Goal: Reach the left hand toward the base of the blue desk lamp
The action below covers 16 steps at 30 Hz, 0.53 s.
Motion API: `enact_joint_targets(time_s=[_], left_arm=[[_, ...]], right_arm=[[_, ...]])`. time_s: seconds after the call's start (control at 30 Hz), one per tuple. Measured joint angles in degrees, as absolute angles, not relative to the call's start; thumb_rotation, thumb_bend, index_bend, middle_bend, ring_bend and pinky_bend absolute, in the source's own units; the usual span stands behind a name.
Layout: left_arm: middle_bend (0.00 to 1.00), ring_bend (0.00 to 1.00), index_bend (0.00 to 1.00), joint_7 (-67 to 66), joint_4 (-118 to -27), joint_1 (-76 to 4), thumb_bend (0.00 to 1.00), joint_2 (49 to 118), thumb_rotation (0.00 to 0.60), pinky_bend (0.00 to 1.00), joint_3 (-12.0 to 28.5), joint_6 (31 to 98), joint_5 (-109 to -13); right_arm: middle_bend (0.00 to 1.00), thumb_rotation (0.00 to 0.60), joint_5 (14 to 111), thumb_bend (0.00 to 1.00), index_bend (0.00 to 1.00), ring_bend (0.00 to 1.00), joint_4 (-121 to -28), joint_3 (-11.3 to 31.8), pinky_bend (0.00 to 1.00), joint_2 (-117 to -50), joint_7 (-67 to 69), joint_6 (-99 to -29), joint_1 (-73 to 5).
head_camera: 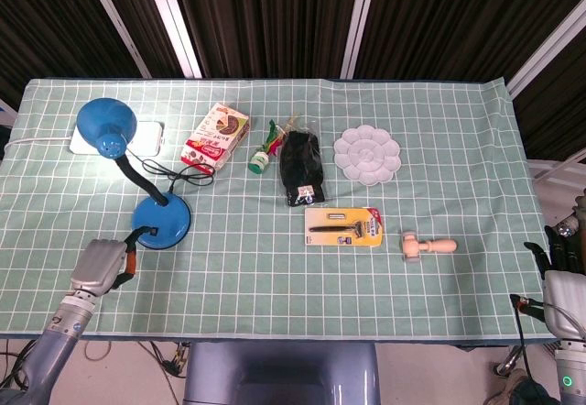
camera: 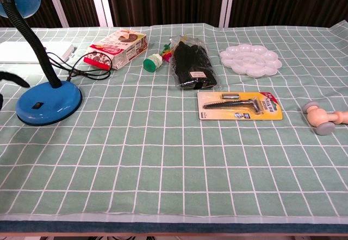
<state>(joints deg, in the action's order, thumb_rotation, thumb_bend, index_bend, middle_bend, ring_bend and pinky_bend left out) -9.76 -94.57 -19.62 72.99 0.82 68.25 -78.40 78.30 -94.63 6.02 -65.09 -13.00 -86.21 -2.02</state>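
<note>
The blue desk lamp stands at the table's left, its round base [head_camera: 162, 220] on the cloth and its shade [head_camera: 103, 127] bent over on a black neck. In the chest view the base [camera: 49, 103] shows a small switch on its front. My left hand [head_camera: 99, 266] hovers at the front left edge, just left of and below the base, holding nothing. One dark finger [head_camera: 137, 236] arches toward the base rim, slightly apart from it. My right hand [head_camera: 560, 260] hangs off the table's right side, fingers apart and empty.
A white power strip [head_camera: 145, 136] lies behind the lamp, washed out by bright light, with the lamp's black cord [head_camera: 188, 174] looping beside a snack box [head_camera: 216, 135]. A green bottle [head_camera: 263, 157], black bag [head_camera: 301, 169], white palette [head_camera: 366, 155], razor pack [head_camera: 342, 226] and wooden mallet [head_camera: 427, 246] lie further right.
</note>
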Motion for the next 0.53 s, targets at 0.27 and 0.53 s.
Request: enact_joint_targets(time_s=[0.27, 0.53], left_arm=[[0.15, 0.09, 0.12, -18.5, -105.7, -12.7, 0.41, 65.0, 0.6, 0.16, 0.0, 82.2, -82.1], [0.08, 0.01, 0.12, -15.7, -107.6, -7.0, 0.4, 61.0, 0.6, 0.06, -2.3, 87.4, -82.5]], right_arm=[[0.05, 0.6, 78.5, 0.15, 0.23, 0.07, -94.6, 5.9, 1.0, -65.1, -13.2, -86.2, -2.0], [0.05, 0.6, 78.7, 0.15, 0.23, 0.07, -94.6, 5.8, 1.0, -65.1, -13.3, -86.2, -2.1]])
